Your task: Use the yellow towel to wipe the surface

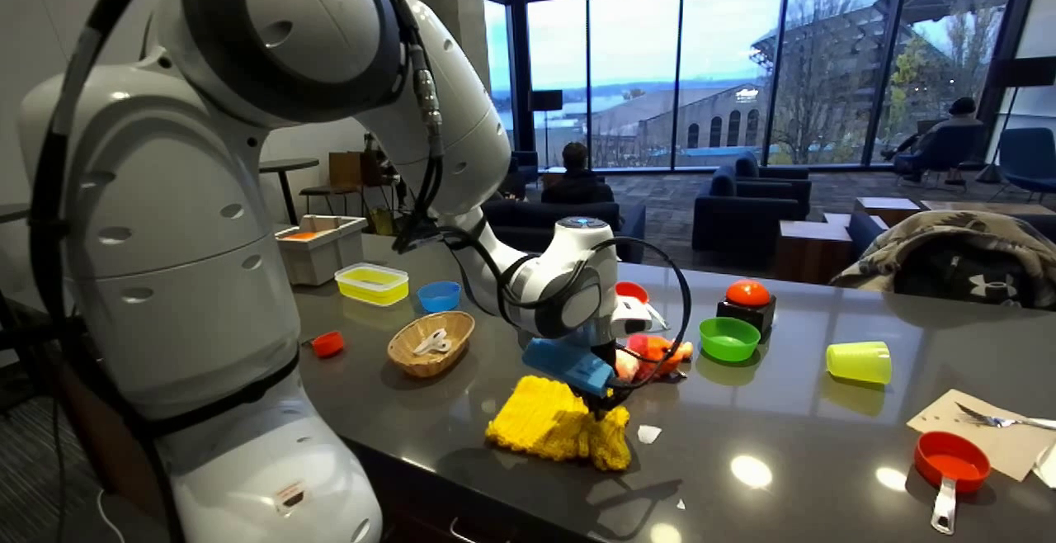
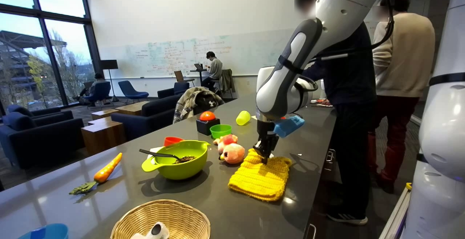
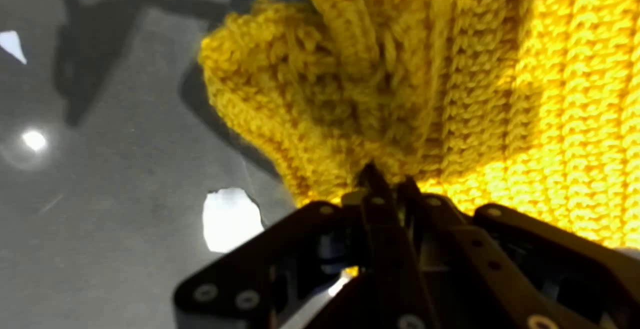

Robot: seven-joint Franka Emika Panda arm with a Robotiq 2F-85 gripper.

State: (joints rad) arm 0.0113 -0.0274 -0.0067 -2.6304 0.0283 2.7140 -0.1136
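The yellow knitted towel (image 1: 532, 419) lies on the dark grey table surface (image 1: 742, 419), bunched up at one end. It also shows in an exterior view (image 2: 261, 179) and fills much of the wrist view (image 3: 480, 84). My gripper (image 1: 602, 407) points down at the bunched end, also in an exterior view (image 2: 265, 156). In the wrist view the black fingertips (image 3: 390, 180) are nearly together, with a little yellow between them, pressed into the cloth. The exact pinch is hidden in the folds. A white scrap (image 3: 231, 220) lies on the surface beside the towel.
Plush toys (image 2: 232, 153) sit just beyond the towel, with a green bowl (image 2: 189, 162) beside them. A wicker basket (image 1: 431, 345) stands nearby. A red button on a black box (image 1: 747, 309), a small green bowl (image 1: 729, 338) and a yellow cup (image 1: 858, 363) stand farther off.
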